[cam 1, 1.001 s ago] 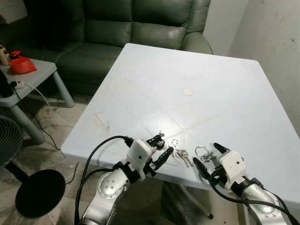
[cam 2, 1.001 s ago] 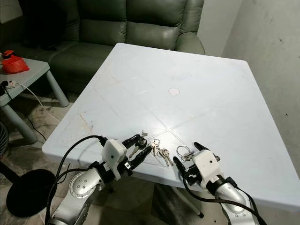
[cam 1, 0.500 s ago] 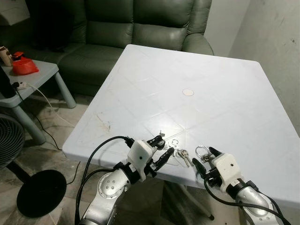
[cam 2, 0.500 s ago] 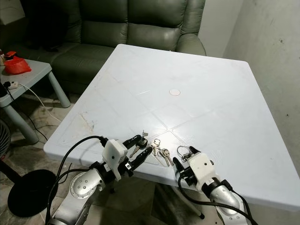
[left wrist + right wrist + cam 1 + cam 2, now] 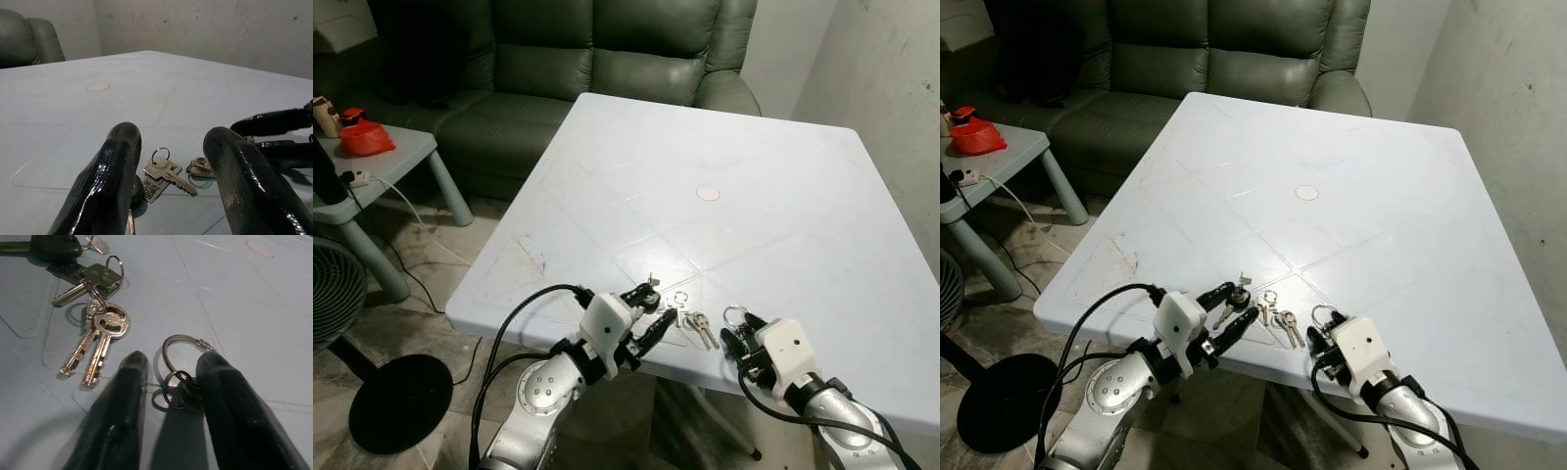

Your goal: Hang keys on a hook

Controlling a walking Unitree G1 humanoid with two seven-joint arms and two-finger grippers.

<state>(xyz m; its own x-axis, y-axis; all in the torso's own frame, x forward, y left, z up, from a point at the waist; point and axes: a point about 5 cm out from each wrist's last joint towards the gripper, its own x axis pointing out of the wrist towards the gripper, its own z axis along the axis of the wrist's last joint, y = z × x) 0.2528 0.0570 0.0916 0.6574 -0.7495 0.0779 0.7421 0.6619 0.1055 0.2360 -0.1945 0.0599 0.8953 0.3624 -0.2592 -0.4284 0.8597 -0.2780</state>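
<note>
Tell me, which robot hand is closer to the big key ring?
The right one. The right gripper has its fingers either side of the ring, nearly touching it. The left gripper is farther off, beyond the keys, beside the black key.

Two silver metallic arms with rounded, polished joint housings. At each wrist a boxy white block with small dark screw holes, set on a black collar. From the left gripper (image 5: 649, 313) and the right gripper (image 5: 738, 334), two long black fingers (image 5: 105, 186) apiece, glossy, smooth, thick at the base and tapering to blunt rounded tips. Behind the left block, a thick black cable arching out in a wide loop and down along the forearm; behind the right block, a thinner black cable curving along the arm.
</note>
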